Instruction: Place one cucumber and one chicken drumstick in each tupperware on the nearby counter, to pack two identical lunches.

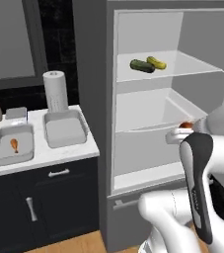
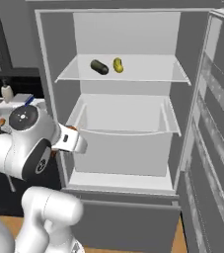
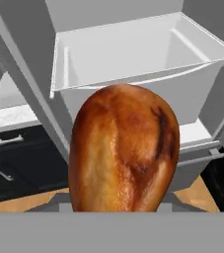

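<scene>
In the left base view my claw (image 1: 182, 129) sits at right of centre, just in front of the open fridge (image 1: 168, 94), with a small orange-brown chicken drumstick (image 1: 186, 125) showing at its tip; I judge that I am clenched on it. At left on the counter (image 1: 39, 155) stand the two tupperware: the left tupperware (image 1: 12, 144) already has one drumstick (image 1: 14, 145) lying in it, and the right tupperware (image 1: 64, 128) beside it holds nothing that I can see. The dark green cucumber (image 1: 142, 65) and the yellow-green cucumber (image 1: 156, 62) lie close together on the upper fridge shelf. The risk here, as I judge it, is the sweep leftward: the fridge wall stands between me and the counter, and clipping it could knock the meat loose. In the right base view my claw (image 2: 70, 139) is at left of centre, close to the fridge's left wall and the front of the drawer (image 2: 123, 133), so the clearance looks thin. In the hand view the drumstick's meaty end (image 3: 124, 148) bulges across the middle and hides my fingertips, so I cannot check how deep the grip is; a shallow hold on a rounded, tapering thing could let it slip or swivel. Dropping it into the already served container would also spoil the pairing.
</scene>
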You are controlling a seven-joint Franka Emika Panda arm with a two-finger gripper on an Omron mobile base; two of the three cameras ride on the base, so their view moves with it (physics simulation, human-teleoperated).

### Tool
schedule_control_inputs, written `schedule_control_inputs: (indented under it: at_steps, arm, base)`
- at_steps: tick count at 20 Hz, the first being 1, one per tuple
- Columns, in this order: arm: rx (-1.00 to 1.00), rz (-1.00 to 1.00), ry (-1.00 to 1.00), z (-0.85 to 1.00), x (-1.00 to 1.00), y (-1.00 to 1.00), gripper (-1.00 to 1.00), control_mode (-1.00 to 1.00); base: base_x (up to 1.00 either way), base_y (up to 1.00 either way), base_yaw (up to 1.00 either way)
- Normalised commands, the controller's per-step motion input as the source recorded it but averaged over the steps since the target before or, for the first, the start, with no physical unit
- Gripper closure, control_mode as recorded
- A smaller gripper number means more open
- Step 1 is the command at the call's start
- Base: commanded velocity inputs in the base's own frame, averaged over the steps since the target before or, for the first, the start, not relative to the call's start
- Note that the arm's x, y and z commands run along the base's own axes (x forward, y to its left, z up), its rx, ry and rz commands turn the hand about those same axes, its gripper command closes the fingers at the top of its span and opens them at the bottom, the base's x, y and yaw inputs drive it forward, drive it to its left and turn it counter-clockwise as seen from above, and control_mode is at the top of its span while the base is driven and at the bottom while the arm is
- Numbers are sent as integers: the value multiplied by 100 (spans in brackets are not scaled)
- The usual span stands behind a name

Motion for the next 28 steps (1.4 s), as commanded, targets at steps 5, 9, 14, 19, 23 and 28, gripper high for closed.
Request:
schedule_control_inputs:
  at_steps: [5, 9, 14, 19, 23, 28]
  arm:
    - [0, 0, 0, 0, 0, 0, 100, 100]
    - [0, 0, 0, 0, 0, 0, 100, 100]
    - [0, 0, 0, 0, 0, 0, 100, 100]
    - [0, 0, 0, 0, 0, 0, 100, 100]
    - [0, 0, 0, 0, 18, -8, 100, -100]
    - [0, 0, 0, -10, 80, -29, 100, -100]
  base:
    - [-40, 100, 9]
    - [49, 100, 2]
    - [92, 100, 0]
    - [97, 48, -4]
    - [58, -8, -3]
    - [0, 0, 0]
